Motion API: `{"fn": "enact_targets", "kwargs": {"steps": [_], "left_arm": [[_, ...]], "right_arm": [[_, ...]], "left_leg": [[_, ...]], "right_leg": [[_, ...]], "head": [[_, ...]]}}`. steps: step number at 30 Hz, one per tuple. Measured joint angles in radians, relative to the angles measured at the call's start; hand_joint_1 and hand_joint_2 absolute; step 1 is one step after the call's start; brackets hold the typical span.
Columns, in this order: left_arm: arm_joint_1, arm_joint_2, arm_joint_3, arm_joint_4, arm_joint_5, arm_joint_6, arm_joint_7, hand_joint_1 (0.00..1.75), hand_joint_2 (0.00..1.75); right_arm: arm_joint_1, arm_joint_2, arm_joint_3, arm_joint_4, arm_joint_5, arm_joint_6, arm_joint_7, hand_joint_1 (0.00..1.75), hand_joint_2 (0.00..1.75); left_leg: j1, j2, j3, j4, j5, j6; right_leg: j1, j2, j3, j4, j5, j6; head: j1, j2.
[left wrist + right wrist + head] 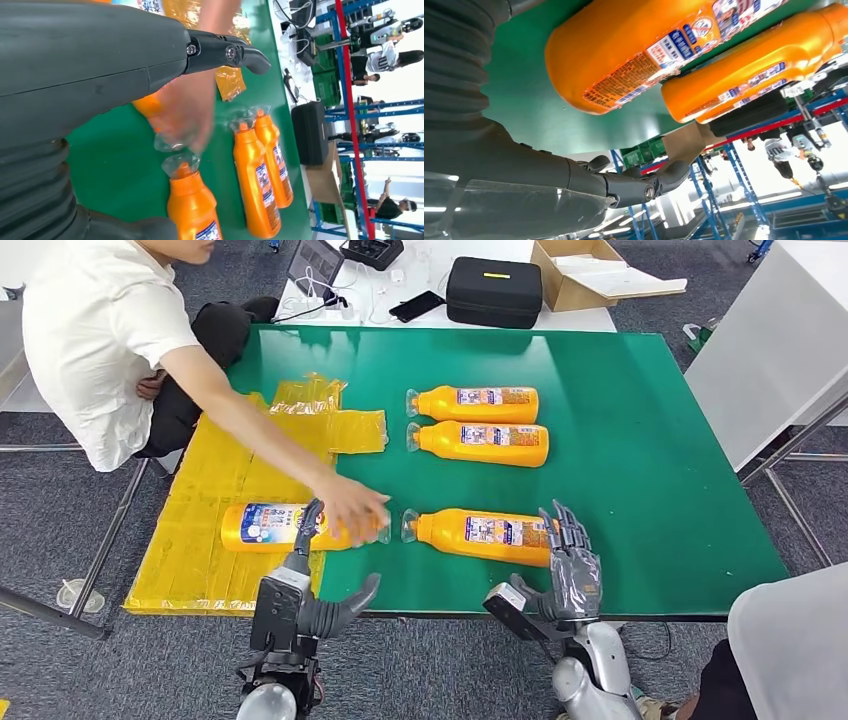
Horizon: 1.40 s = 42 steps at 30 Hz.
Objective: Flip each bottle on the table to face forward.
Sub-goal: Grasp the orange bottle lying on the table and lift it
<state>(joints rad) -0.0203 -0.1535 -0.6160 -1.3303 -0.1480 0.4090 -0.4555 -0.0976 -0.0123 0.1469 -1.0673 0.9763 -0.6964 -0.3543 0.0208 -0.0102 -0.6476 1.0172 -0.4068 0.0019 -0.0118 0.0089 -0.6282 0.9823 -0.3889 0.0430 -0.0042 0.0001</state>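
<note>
4 orange bottles lie on their sides on the green table (650, 440), long axes running left to right. The near bottle (482, 535) lies just ahead of the right hand (570, 565), its base end beside the fingers; that hand is released, grasping nothing. The left hand (315, 590) is also released, and a person's hand (352, 508) rests on the left bottle (270, 527) over yellow plastic sheets (210, 530). The right hand looks better placed to act first.

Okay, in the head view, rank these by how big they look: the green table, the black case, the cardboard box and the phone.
1. Green table, by far the largest.
2. Black case and cardboard box: they look alike in size, so no ranking between them.
3. Phone, the smallest.
</note>
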Motion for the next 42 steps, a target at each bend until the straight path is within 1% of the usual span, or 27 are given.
{"fn": "enact_targets", "kwargs": {"steps": [6, 16, 22, 32, 37, 42], "left_arm": [[-0.006, -0.003, -0.001, -0.002, 0.012, 0.001, -0.013, 0.0, 1.75], [-0.034, -0.005, -0.025, 0.011, 0.042, -0.005, -0.017, 0.0, 1.75], [-0.041, -0.006, -0.034, 0.022, 0.052, -0.008, -0.016, 0.0, 1.75], [-0.051, -0.008, -0.046, 0.037, 0.088, -0.043, 0.016, 0.0, 1.75], [-0.055, -0.008, -0.046, 0.039, 0.096, -0.056, 0.035, 0.0, 1.75], [-0.056, -0.01, -0.046, 0.039, 0.107, -0.07, 0.049, 0.0, 1.75]], "right_arm": [[-0.052, -0.005, 0.029, 0.065, 0.007, 0.005, 0.022, 0.0, 1.75], [-0.19, -0.009, 0.053, 0.263, -0.025, 0.013, 0.034, 0.0, 1.75], [-0.229, -0.008, 0.058, 0.342, -0.027, 0.033, 0.039, 0.0, 1.75], [-0.281, -0.008, 0.078, 0.408, -0.007, 0.11, 0.099, 0.0, 1.75], [-0.31, -0.01, 0.094, 0.423, 0.01, 0.175, 0.151, 0.0, 1.75], [-0.332, -0.015, 0.11, 0.435, 0.033, 0.212, 0.194, 0.0, 1.75]], "left_leg": [[0.0, 0.0, 0.0, 0.0, 0.0, 0.0], [0.0, 0.0, 0.0, 0.0, 0.001, 0.0], [0.0, 0.0, 0.0, 0.0, 0.0, 0.0], [0.0, 0.001, 0.001, 0.0, 0.001, 0.0], [0.0, 0.002, 0.003, 0.0, 0.001, 0.0], [0.0, 0.002, 0.004, 0.0, 0.0, 0.0]], "right_leg": [[0.0, 0.0, 0.0, 0.0, 0.0, 0.0], [0.0, 0.0, 0.0, 0.0, 0.0, 0.0], [0.0, 0.0, 0.0, 0.0, 0.0, 0.0], [0.0, 0.0, 0.0, 0.0, 0.0, 0.0], [0.0, 0.001, 0.001, 0.0, 0.001, 0.0], [0.0, 0.001, 0.002, 0.0, 0.001, 0.0]], "head": [[0.0, 0.0], [0.0, 0.0], [0.0, 0.0], [0.0, 0.0], [0.0, 0.0], [0.0, 0.0]]}}
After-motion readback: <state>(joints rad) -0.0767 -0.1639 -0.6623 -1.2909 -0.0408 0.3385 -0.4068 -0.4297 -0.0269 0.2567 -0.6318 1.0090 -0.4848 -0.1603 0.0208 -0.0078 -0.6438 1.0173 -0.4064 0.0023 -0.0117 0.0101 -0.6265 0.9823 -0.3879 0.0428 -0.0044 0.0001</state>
